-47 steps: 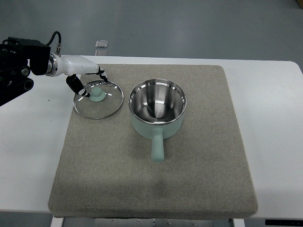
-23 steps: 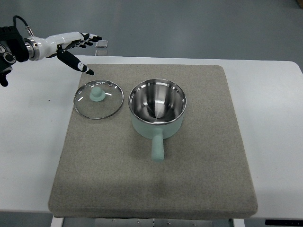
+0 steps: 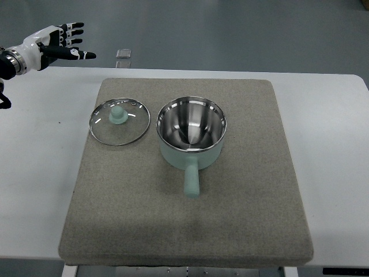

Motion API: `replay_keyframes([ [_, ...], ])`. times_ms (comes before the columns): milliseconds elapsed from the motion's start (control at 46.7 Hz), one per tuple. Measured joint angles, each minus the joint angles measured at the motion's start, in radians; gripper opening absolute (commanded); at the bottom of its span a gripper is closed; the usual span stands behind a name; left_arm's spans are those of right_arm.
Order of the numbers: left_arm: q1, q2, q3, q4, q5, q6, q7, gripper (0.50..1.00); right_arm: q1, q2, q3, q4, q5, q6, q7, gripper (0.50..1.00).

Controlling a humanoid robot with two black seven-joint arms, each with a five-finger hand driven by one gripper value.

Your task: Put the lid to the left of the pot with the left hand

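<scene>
A glass lid (image 3: 119,122) with a steel rim and a mint-green knob lies flat on the grey mat (image 3: 190,225), just left of the pot. The mint-green pot (image 3: 191,131) has a shiny steel inside and a handle pointing toward the near edge. My left hand (image 3: 63,40) is at the top left corner, well away from the lid, raised over the table's far edge with its fingers spread and nothing in them. The right arm does not show.
The mat lies on a white table (image 3: 331,144). A small silvery object (image 3: 124,53) sits at the table's far edge beyond the mat. Grey floor lies beyond.
My left hand left the lid where it was and drew back up and to the left, away from the mat.
</scene>
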Motion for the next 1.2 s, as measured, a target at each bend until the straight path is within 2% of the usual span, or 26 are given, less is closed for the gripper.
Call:
replay_keyframes([
  [342,0.019,-0.073,-0.033,0.023,-0.252,-0.042,-0.003,0.996,0.000,0.000,0.000,0.000,0.000,0.000,0.000,0.921],
  [428,0.049,-0.075,-0.080,0.023,-0.278,-0.090,-0.003,0.996,0.000,0.000,0.000,0.000,0.000,0.000,0.000,0.921],
  [578,0.133,-0.075,-0.222,0.019,-0.289,-0.229,0.001,0.996,0.000,0.000,0.000,0.000,0.000,0.001,0.000,0.921],
  [856,0.192,-0.076,-0.326,0.010,-0.334,-0.319,0.018,0.996,0.000,0.000,0.000,0.000,0.000,0.000,0.000,0.921],
  [920,0.194,-0.072,-0.326,0.009,-0.359,-0.329,0.030,0.996,0.000,0.000,0.000,0.000,0.000,0.000,0.000,0.921],
  [1091,0.195,-0.068,-0.327,0.008,-0.398,-0.330,0.131,0.996,0.000,0.000,0.003,0.000,0.000,0.002,0.000,0.921],
  [1198,0.195,-0.069,-0.334,0.009,-0.423,-0.330,0.155,0.996,0.000,0.000,0.005,0.000,0.004,0.005,0.000,0.921],
])
